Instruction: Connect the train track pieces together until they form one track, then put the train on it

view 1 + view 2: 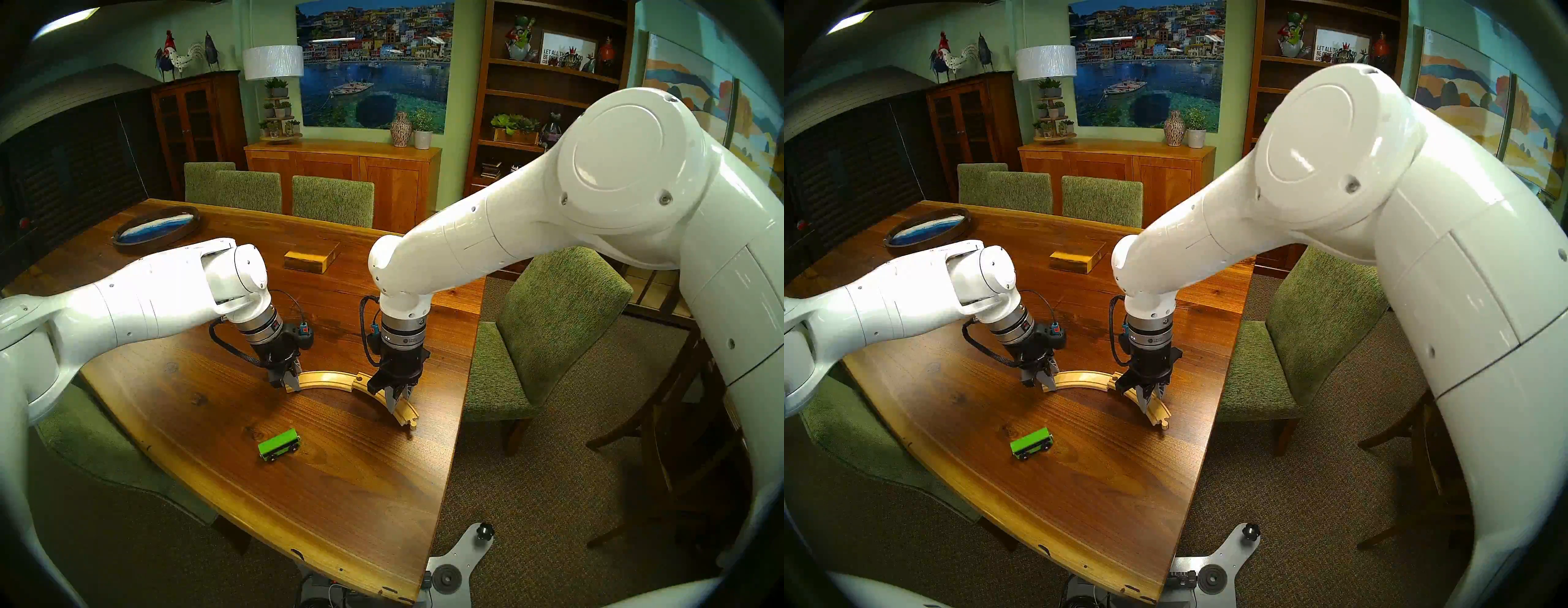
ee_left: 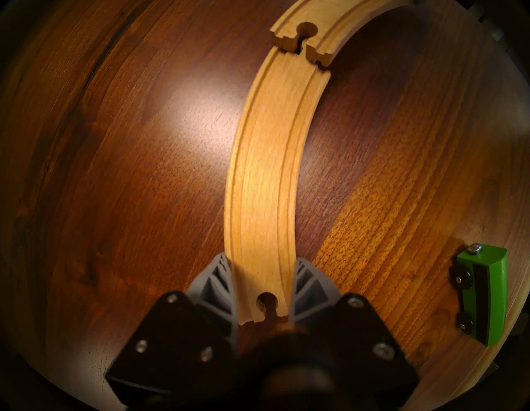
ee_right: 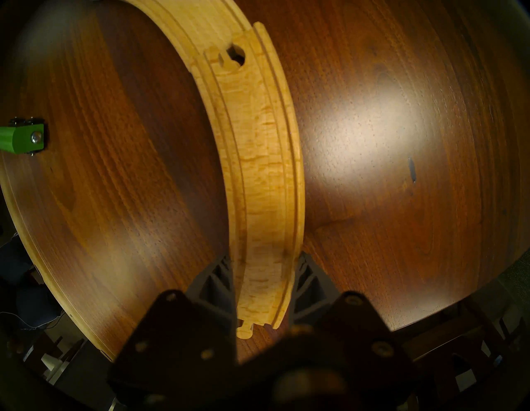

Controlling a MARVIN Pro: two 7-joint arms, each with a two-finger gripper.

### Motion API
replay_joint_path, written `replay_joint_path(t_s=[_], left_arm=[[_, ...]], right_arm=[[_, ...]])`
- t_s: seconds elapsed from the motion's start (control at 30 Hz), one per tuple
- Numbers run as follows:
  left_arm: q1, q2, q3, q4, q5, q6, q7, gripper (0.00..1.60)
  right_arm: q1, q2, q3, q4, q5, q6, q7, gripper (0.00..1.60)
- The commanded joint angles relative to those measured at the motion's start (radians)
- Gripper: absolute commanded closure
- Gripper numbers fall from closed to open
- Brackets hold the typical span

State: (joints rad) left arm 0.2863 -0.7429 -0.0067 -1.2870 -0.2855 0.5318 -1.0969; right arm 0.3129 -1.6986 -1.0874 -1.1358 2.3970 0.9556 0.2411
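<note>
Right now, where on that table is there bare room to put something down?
Bare wood lies between the train and the near table edge, and between the block and the grippers. It is crowded where the left gripper and right gripper clamp the two track pieces.

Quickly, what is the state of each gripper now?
Left gripper: closed on a curved pale wooden track piece, at its hole end.
Right gripper: closed on the other curved pale wooden track piece, near its peg end.

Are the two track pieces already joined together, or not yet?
Not joined. The near piece lies offset over the end of the far piece, its hole empty.
</note>
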Motion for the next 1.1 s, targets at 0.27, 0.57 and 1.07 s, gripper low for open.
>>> replay_joint_path(t_s=[0.27,0.57,1.07], left_arm=[[-0.024,-0.002,-0.016,0.003,0.001,0.0,0.002,1.6],[-0.024,-0.002,-0.016,0.002,0.001,0.0,0.002,1.6],[-0.024,-0.002,-0.016,0.003,0.001,0.0,0.002,1.6]], right_arm=[[0.024,-0.001,0.004,0.005,-0.002,0.004,-0.001,1.6],[0.032,-0.006,0.008,0.0,-0.008,0.004,-0.001,1.6],[0.022,-0.019,0.003,0.01,0.0,0.004,-0.016,1.6]])
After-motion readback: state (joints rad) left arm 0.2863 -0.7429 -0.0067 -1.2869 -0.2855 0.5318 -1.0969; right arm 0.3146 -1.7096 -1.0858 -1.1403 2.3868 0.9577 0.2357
